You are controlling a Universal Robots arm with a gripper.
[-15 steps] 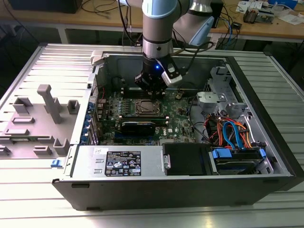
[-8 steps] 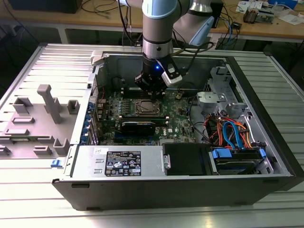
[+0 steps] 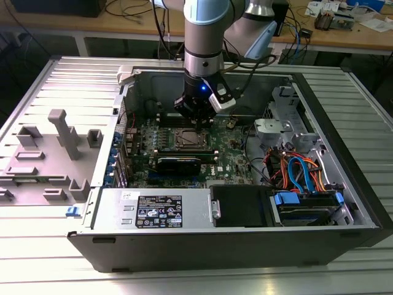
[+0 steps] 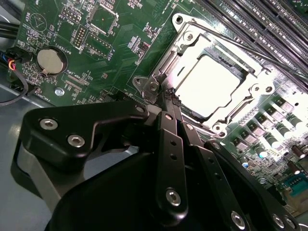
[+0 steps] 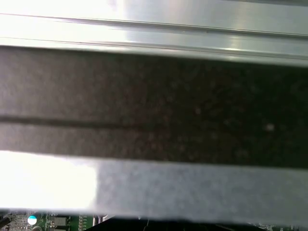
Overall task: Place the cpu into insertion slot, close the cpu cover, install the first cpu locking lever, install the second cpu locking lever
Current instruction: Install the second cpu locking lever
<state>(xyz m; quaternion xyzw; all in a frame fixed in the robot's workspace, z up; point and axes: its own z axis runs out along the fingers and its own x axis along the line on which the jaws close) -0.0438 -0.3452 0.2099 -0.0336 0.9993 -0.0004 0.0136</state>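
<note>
1. The cpu point(image 4: 211, 86) lies in the insertion slot point(image 4: 185, 100), the cpu cover point(image 4: 251, 83) framing it.
2. The claw point(image 4: 169, 98), pinched narrow and empty, sits at the socket's edge.
3. The locking lever point(image 4: 250, 50) looks thin, springy and stiff: grip near its free end.

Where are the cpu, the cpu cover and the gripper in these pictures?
cpu point(image 4: 211, 84): second wrist view, on its bright metal top.
cpu cover point(image 4: 179, 48): second wrist view, on the frame's edge.
gripper point(image 4: 169, 98): second wrist view, at its fingertips.

One cpu point(image 4: 211, 86); one cpu cover point(image 4: 185, 41); one gripper point(image 4: 171, 98); one coin cell point(image 4: 51, 59).
</note>
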